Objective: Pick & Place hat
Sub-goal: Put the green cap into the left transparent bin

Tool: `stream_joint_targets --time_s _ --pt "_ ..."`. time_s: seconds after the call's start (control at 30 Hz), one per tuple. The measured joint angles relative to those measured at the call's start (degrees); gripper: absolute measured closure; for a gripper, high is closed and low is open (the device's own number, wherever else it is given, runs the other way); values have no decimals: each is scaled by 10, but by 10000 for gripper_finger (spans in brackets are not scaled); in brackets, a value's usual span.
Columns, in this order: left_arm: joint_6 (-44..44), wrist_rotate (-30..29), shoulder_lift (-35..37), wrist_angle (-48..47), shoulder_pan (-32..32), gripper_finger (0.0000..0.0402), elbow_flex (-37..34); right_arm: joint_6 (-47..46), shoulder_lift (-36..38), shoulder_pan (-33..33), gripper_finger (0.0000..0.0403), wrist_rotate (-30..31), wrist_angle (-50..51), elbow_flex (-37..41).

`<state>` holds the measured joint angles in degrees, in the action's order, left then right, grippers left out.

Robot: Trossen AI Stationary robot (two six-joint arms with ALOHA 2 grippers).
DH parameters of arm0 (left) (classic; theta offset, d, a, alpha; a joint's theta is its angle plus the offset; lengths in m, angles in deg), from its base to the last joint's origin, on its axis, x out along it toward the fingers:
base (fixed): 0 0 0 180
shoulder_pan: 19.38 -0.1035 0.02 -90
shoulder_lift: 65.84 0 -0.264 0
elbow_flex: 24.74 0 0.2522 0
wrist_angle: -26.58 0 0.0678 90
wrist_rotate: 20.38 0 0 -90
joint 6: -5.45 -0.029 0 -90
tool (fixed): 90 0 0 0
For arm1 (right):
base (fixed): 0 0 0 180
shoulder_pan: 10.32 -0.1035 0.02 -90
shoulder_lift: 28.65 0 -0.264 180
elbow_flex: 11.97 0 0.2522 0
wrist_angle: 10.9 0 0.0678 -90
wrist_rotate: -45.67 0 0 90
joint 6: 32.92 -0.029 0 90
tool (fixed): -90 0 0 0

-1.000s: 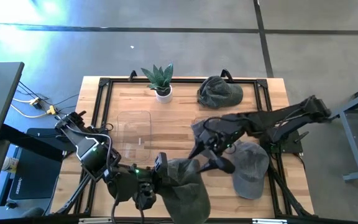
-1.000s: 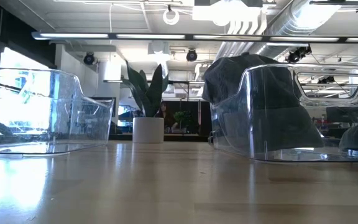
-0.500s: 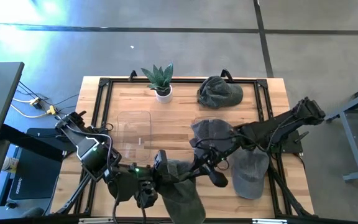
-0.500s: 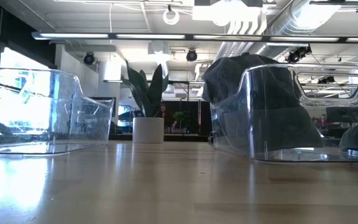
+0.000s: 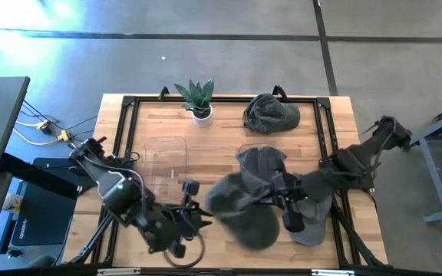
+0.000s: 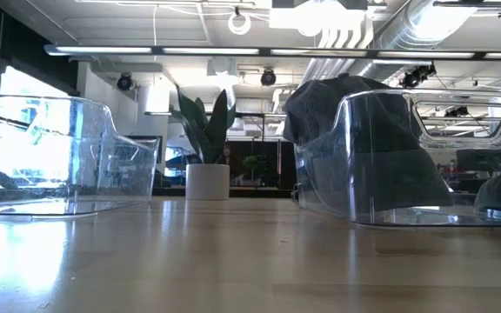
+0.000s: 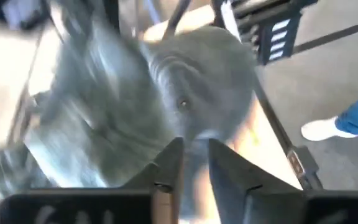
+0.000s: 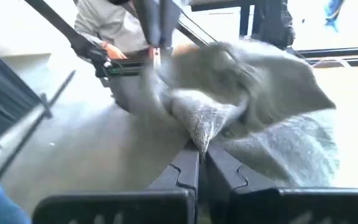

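Observation:
A grey hat (image 5: 240,208) is near the table's near edge, between my two arms, and it looks blurred. My right gripper (image 5: 273,198) is at its right side, shut on its cloth. My left gripper (image 5: 198,213) stands just left of the hat, its fingers (image 7: 166,165) a little apart with nothing between them; the hat (image 7: 166,93) lies beyond their tips. Neither gripper shows in the low view. A second grey hat (image 5: 261,162) sits over a clear stand (image 6: 407,156). My right gripper pinches a peaked fold of the hat's grey cloth (image 8: 199,127) between its two shut fingers, on the hat's right side. The fingers come from the table's right. The rest of the hat spreads out beyond the fingertips; whether it is clear of the table I cannot tell.
An empty clear stand (image 5: 167,162) stands left of centre. A potted plant (image 5: 198,100) is at the far edge. A third hat (image 5: 272,113) lies at the far right, and another (image 5: 313,208) lies on the table under my right arm. A person (image 8: 114,25) stands beyond the table.
My right gripper has shut on the hat and moved a little rightward. The hat has gone with it, rightward and away from the near edge. My left gripper has opened a little and let go of the hat.

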<state>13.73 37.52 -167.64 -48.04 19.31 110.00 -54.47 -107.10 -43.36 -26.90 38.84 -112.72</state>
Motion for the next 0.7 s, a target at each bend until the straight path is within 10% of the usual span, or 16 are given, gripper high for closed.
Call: stream_joint_targets --time_s 0.27,0.5,0.7 --pt "236 -60 0 -104 -21 256 -23 -25 -4 -48 397 89 28 -13" --pt "207 -171 24 21 -10 261 -23 -30 -4 -62 398 91 30 -13" --pt "256 -135 34 58 -42 261 -22 -27 -4 -61 400 91 30 -13"
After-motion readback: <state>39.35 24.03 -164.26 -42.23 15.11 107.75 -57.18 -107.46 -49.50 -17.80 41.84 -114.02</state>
